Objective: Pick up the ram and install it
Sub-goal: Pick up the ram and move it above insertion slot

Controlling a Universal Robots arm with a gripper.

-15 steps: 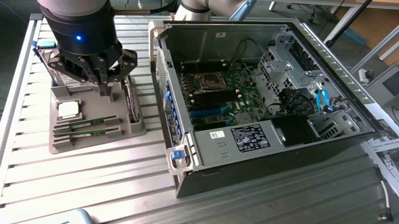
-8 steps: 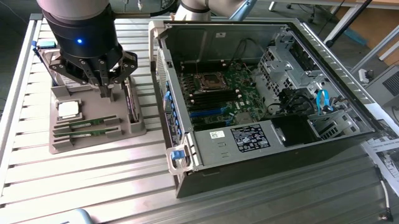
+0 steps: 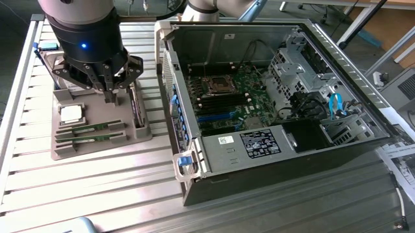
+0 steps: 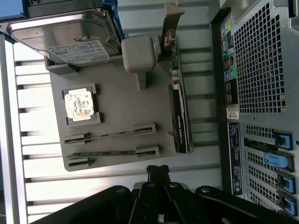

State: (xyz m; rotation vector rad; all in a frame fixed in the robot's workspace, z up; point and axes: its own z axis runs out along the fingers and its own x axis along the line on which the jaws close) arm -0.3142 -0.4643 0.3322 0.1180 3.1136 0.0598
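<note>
Over the grey tray (image 3: 97, 115), the hand (image 3: 112, 100) hangs pressed together, pinching nothing. Nearby, the ram (image 3: 89, 127) sits in its slot, a second stick (image 3: 89, 138) alongside.

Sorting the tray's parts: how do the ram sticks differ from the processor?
The ram sticks are long, narrow, green and stand on edge in holders; the processor is square, silver and lies flat. Two sticks, one processor. Both sit on the grey tray.
</note>
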